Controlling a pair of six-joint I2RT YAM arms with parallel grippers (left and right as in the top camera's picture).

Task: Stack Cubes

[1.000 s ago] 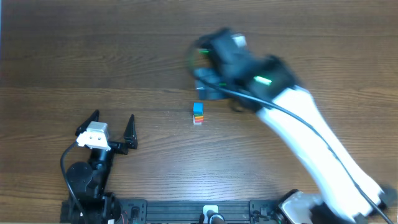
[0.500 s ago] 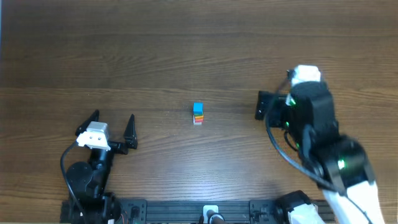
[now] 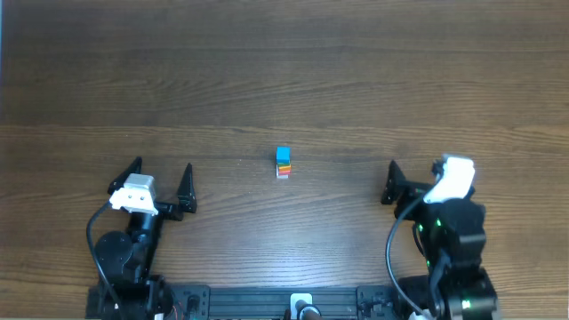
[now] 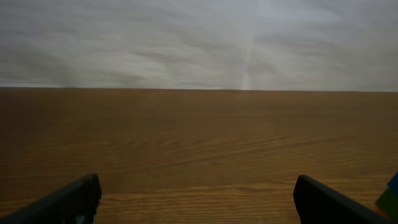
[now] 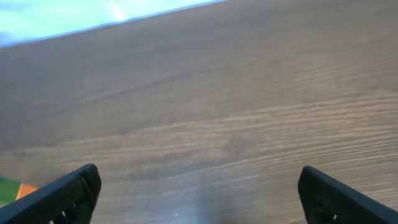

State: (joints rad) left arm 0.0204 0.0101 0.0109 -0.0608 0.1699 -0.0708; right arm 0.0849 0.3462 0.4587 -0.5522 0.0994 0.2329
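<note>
I had both arms parked low, close to their bases on the wooden table [image 3: 284, 71]. The left gripper [image 3: 160, 174] sat with its 2 fingers [image 4: 74, 199] spread wide and nothing between them, just bare wood grain ahead of it. The right gripper [image 3: 418, 183] was the same: jaws wide apart, holding nothing, with open tabletop in front.

The stack of cubes [image 3: 283, 163] stood upright between the 2 grippers, well apart from each and touched by neither. It was off to the right of the left gripper and off to the left of the right gripper, slightly ahead of both. A blue cube [image 3: 283, 155] topped it, with orange and red bands below. In each wrist view I caught only a sliver of the stack, outside the finger nearest to it.
</note>
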